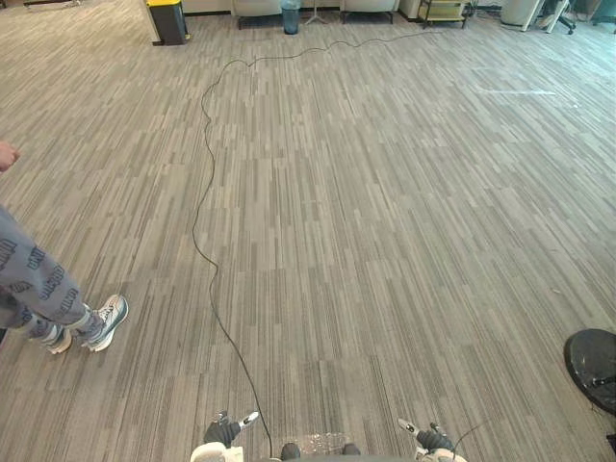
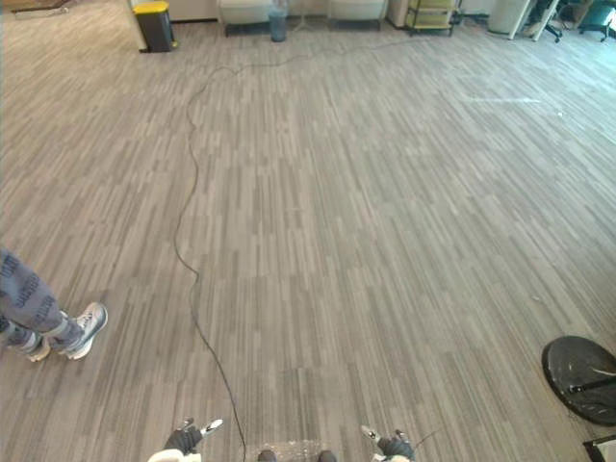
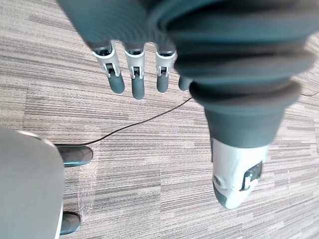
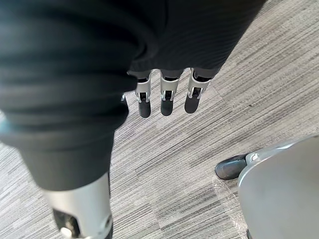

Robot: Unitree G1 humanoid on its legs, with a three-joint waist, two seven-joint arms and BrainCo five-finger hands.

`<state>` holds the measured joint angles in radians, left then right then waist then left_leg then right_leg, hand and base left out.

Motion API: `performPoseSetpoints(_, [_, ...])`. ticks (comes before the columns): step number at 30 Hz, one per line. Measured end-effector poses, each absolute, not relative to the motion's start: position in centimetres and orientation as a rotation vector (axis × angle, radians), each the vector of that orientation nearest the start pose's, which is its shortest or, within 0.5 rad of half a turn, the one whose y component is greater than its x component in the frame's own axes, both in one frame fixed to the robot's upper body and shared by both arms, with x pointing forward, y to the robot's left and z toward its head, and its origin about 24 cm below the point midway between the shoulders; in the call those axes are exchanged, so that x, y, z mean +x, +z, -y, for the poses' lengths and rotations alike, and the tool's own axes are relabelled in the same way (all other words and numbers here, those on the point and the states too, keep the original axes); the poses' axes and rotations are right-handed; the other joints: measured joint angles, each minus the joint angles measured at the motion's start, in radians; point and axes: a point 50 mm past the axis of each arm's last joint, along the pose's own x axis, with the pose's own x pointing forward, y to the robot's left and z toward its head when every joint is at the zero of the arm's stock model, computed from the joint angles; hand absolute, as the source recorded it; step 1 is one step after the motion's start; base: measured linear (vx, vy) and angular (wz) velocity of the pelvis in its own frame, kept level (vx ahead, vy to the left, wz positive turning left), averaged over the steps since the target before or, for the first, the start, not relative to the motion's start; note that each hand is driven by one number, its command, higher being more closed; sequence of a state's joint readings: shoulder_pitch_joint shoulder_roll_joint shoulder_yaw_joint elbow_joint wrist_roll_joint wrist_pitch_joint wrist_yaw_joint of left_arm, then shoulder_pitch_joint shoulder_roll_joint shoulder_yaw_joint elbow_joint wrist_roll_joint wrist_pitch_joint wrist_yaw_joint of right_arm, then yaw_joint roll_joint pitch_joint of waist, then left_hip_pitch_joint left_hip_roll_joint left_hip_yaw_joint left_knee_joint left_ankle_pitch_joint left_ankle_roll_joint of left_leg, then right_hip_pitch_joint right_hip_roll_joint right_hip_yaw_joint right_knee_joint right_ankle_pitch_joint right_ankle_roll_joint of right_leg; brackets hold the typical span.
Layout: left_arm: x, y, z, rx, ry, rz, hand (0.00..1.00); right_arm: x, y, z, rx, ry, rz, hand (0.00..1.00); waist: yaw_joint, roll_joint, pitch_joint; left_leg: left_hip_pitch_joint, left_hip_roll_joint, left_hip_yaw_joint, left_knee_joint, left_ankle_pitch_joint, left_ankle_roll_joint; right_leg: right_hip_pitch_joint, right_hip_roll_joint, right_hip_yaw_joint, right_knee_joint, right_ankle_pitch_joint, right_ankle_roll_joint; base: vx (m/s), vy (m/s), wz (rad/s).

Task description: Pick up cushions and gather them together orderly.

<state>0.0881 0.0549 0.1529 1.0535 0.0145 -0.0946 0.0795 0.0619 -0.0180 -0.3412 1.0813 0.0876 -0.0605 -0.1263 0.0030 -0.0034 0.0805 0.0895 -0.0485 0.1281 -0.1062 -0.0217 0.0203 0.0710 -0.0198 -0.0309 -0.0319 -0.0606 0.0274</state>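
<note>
My left hand (image 1: 223, 431) hangs low at the bottom edge of the left eye view, over grey striped carpet (image 1: 366, 241). In the left wrist view its fingers (image 3: 133, 74) point straight down at the carpet with nothing between them and the thumb (image 3: 234, 179). My right hand (image 1: 430, 439) hangs the same way a little to the right. Its fingers (image 4: 167, 99) are straight in the right wrist view and hold nothing.
A person stands at the left in patterned trousers and pale sneakers (image 1: 101, 322), one hand (image 1: 6, 154) raised. A black round base (image 1: 592, 366) lies at the right edge. Far back stand a yellow-topped bin (image 1: 168, 19), a blue bin (image 1: 291, 16) and seats.
</note>
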Motion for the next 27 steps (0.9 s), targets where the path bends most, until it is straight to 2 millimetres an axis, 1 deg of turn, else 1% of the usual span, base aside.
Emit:
performPoseSetpoints(14, [9.9,-15.9,-19.2,0.043,0.22,-1.042,0.0,9.1,-16.2,20.3,0.164,-0.497,-1.069,0.0,-0.002,0.001,0.003,-0.003,0.004,0.009,0.002,-0.002,-0.003,-0.003,0.001,0.006,-0.002,-0.001,-0.003,0.0,-0.003,-0.01])
performPoseSetpoints(16, [10.0,-15.9,-19.1,0.042,0.22,-1.043,0.0,9.2,-16.2,20.3,0.163,-0.497,-1.067,0.0,-0.002,0.003,0.007,-0.003,0.007,0.023,0.003,-0.005,-0.007,-0.014,0.003,0.009,0.016,-0.009,-0.007,0.0,-0.017,-0.14])
performPoseSetpoints(17, [10.1,-15.9,-19.1,0.039,0.222,-1.042,0.0,9.3,-16.1,20.3,0.163,-0.497,-1.062,0.0,-0.001,0.004,0.011,-0.005,0.01,0.029,0.004,-0.012,-0.017,-0.034,0.005,0.016,0.048,-0.027,-0.012,0.02,-0.024,-0.15])
performPoseSetpoints(18, [10.2,-15.8,-19.4,0.031,0.235,-1.037,0.0,9.6,-16.0,20.2,0.166,-0.494,-1.052,0.0,-0.002,-0.001,0.022,-0.024,0.015,0.042,0.052,-0.044,-0.027,-0.056,0.005,0.021,0.098,-0.055,-0.016,0.03,-0.031,-0.16])
performPoseSetpoints(19, [10.4,-15.8,-19.4,0.028,0.238,-1.031,0.0,9.7,-16.0,20.2,0.168,-0.493,-1.049,0.0,-0.002,-0.005,0.031,-0.035,0.017,0.046,0.082,-0.058,-0.028,-0.059,0.004,0.023,0.113,-0.063,-0.018,0.03,-0.05,-0.17])
performPoseSetpoints(20, [10.9,-15.5,-19.7,0.005,0.271,-1.005,0.0,10.0,-15.9,19.9,0.174,-0.489,-1.036,0.0,0.005,-0.012,0.05,-0.089,0.036,0.061,0.23,-0.131,-0.032,-0.072,0.007,0.036,0.165,-0.097,-0.026,0.04,-0.07,-0.13])
performPoseSetpoints(21, [11.1,-15.4,-19.8,-0.009,0.288,-0.992,0.0,10.3,-15.8,19.9,0.176,-0.489,-1.019,0.0,0.005,-0.012,0.061,-0.126,0.054,0.073,0.337,-0.173,-0.042,-0.074,0.011,0.035,0.189,-0.115,-0.033,0.04,-0.08,-0.09])
performPoseSetpoints(22, [11.2,-15.3,-19.9,-0.024,0.307,-0.98,0.0,10.3,-15.7,20.0,0.175,-0.491,-1.006,0.0,0.004,-0.01,0.068,-0.185,0.079,0.096,0.472,-0.208,-0.05,-0.08,0.016,0.033,0.212,-0.14,-0.043,0.04,-0.093,0.06])
performPoseSetpoints(23, [11.8,-15.0,-20.0,-0.053,0.339,-0.949,0.0,10.5,-15.5,20.1,0.171,-0.491,-0.99,0.0,0.005,-0.01,0.082,-0.278,0.124,0.132,0.691,-0.22,-0.054,-0.073,0.021,0.032,0.239,-0.167,-0.06,0.05,-0.065,0.04])
performPoseSetpoints(24, [12.1,-14.7,-20.1,-0.07,0.356,-0.929,0.0,10.7,-15.4,19.9,0.168,-0.482,-0.982,0.0,0.012,-0.011,0.088,-0.341,0.171,0.166,0.821,-0.243,-0.047,-0.063,0.025,0.029,0.248,-0.183,-0.069,0.09,-0.042,0.03])
performPoseSetpoints(25, [12.1,-14.7,-20.1,-0.076,0.359,-0.922,0.0,10.7,-15.4,20.1,0.16,-0.48,-0.983,0.0,0.014,-0.004,0.088,-0.363,0.197,0.179,0.855,-0.26,-0.048,-0.05,0.025,0.028,0.252,-0.195,-0.071,0.17,0.014,0.06])
performPoseSetpoints(26, [12.2,-14.6,-20.0,-0.079,0.358,-0.918,0.0,10.6,-15.4,20.3,0.161,-0.489,-0.984,0.0,0.013,0.003,0.086,-0.388,0.219,0.195,0.853,-0.273,-0.06,-0.026,0.018,0.028,0.252,-0.216,-0.068,0.25,0.06,0.1])
performPoseSetpoints(27, [12.2,-14.6,-19.8,-0.088,0.359,-0.914,0.0,10.5,-15.4,20.4,0.162,-0.492,-0.984,0.0,0.015,0.005,0.086,-0.407,0.223,0.196,0.807,-0.271,-0.058,-0.007,0.007,0.034,0.248,-0.228,-0.061,0.28,0.088,0.06])
